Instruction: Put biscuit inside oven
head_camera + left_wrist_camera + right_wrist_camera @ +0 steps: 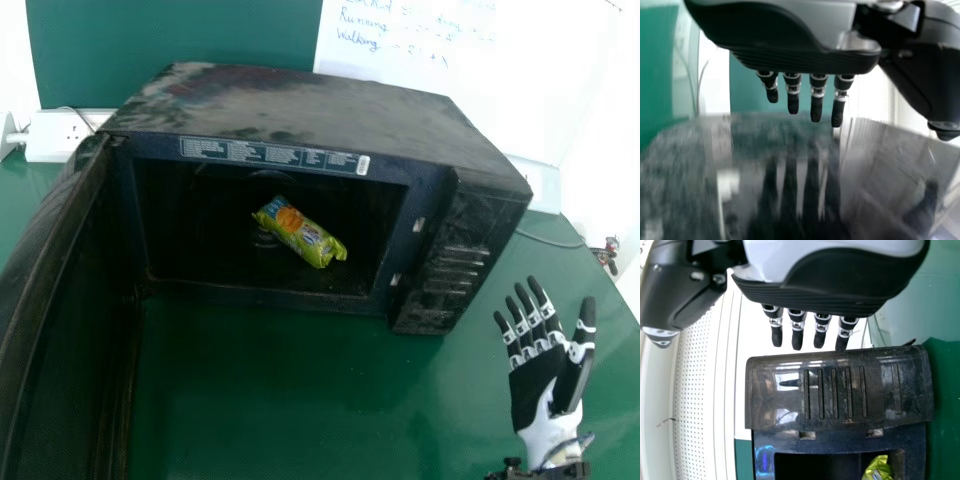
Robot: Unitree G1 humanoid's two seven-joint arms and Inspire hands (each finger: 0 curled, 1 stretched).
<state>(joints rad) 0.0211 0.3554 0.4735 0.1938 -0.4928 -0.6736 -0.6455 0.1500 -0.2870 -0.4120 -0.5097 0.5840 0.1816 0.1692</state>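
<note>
Biscuit aslant inside oven, where the task wants it. Door swung wide, giving access. Left hand straight-fingered near glossy panel, probably the door, perhaps for closing. Right hand spread, empty, beside oven.

A glossy green tabletop carries 1 black microwave oven, set toward the far edge, its open door swung out along the left side toward the near left corner. By the far left corner sits 1 white socket box. 1 thin cable runs from beside the microwave oven to the right edge
</note>
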